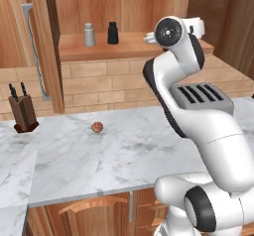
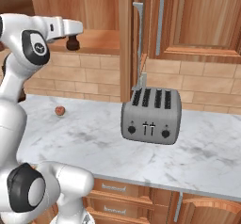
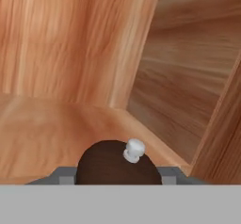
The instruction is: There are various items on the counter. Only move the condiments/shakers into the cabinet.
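Meanwhile, inside the cabinet, the claw is closed around the dark brown pepper mill, holding it upright over the right end of the shelf, its base at or just above the wood; which, I cannot tell. Its long axis stands vertical, in front of the hand, crosswise between the fingers. To its left wait the grey shaker and black shaker. A reddish ball lies on the counter, left of the toaster.
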Controlling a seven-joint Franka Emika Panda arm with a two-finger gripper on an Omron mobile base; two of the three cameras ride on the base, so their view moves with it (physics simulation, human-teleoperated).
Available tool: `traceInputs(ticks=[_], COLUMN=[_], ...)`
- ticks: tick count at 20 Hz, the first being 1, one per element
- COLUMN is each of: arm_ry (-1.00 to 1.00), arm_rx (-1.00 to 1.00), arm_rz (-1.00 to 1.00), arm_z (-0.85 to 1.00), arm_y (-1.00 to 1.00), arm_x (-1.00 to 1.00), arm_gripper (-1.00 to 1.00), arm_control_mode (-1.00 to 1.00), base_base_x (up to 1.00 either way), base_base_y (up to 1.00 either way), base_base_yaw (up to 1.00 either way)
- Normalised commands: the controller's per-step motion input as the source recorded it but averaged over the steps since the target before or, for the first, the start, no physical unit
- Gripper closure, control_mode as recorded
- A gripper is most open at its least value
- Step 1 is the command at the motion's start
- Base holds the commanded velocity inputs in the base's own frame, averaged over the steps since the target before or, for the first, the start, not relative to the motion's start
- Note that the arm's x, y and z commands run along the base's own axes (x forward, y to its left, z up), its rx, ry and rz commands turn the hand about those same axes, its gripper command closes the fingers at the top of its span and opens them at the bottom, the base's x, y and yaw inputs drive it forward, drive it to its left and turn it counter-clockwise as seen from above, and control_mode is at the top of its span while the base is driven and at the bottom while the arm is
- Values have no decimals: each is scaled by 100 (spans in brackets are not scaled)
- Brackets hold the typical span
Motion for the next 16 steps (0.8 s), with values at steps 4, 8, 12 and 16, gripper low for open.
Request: traceInputs(ticks=[4, 8, 12, 16], arm_ry=[0, 0, 0, 1], arm_rx=[-4, -1, -3, -5], arm_rz=[10, 12, 11, 11], arm_z=[0, 0, 0, -5], arm_y=[29, 12, 3, 0], arm_x=[67, 72, 73, 60], arm_gripper=[100, 100, 100, 100], arm_control_mode=[-100, -100, -100, -100], base_base_x=[0, 0, 0, 0], base_base_y=[0, 0, 0, 0], base_base_yaw=[0, 0, 0, 0])
